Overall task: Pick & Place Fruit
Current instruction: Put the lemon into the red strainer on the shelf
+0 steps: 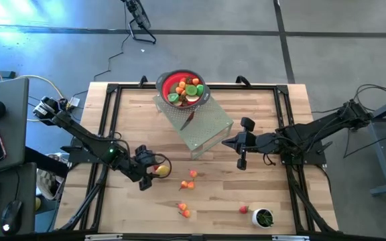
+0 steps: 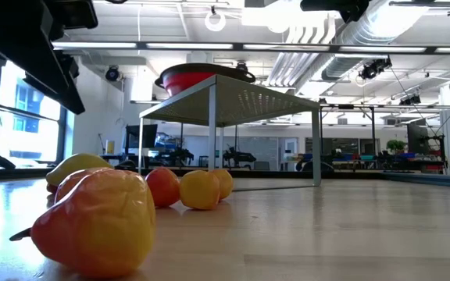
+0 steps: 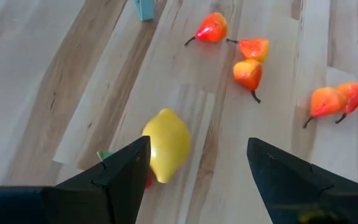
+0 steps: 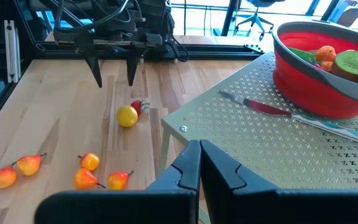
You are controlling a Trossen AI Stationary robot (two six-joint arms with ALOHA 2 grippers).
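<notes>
A yellow lemon (image 3: 165, 144) lies on the wooden table with a small red and green piece (image 4: 143, 106) against it. My left gripper (image 3: 197, 149) hangs open well above the table. In the left wrist view one finger (image 3: 126, 165) appears close beside the lemon, which lies toward that side of the gap. The right wrist view shows this gripper (image 4: 114, 79) clear of the lemon (image 4: 127, 116). Several orange-red pears (image 3: 250, 71) lie farther on. A red bowl (image 1: 183, 87) of fruit sits on a perforated stand (image 1: 210, 127). My right gripper (image 1: 228, 142) is shut and waits by the stand's right corner.
A silver knife (image 4: 260, 106) lies on the stand beside the bowl. A white cup with green contents (image 1: 263, 217) and a red piece (image 1: 244, 209) sit near the front right. Black frame rails (image 1: 106, 120) run along the table's sides.
</notes>
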